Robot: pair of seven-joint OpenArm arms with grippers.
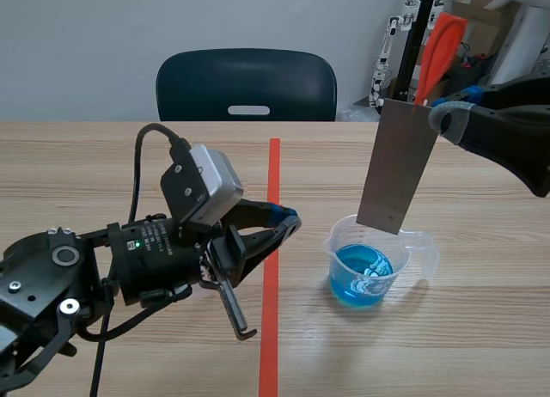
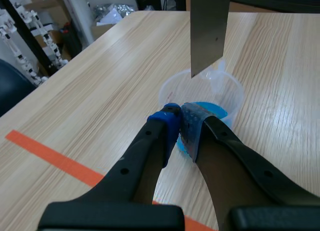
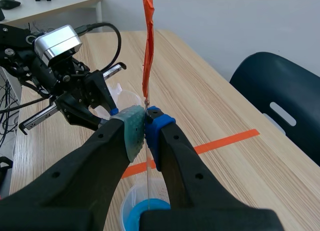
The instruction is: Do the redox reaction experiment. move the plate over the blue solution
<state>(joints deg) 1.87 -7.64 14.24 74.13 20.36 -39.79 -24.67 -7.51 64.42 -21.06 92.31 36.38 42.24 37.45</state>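
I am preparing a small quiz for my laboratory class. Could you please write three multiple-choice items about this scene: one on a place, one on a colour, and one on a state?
1. Where is the metal plate relative to the beaker?
A. lying flat beside it
B. hanging upright over it
C. standing far behind it

2. What colour is the liquid in the beaker?
A. blue
B. red
C. yellow

3. How does the left gripper stand?
A. wide open
B. shut on the plate
C. shut on nothing

Answers:
1 B: the right gripper holds the plate by its top, and its lower edge is over the beaker's rim.
2 A: the scene view and the left wrist view both show blue liquid.
3 C: its pads meet with nothing between them, beside the beaker.
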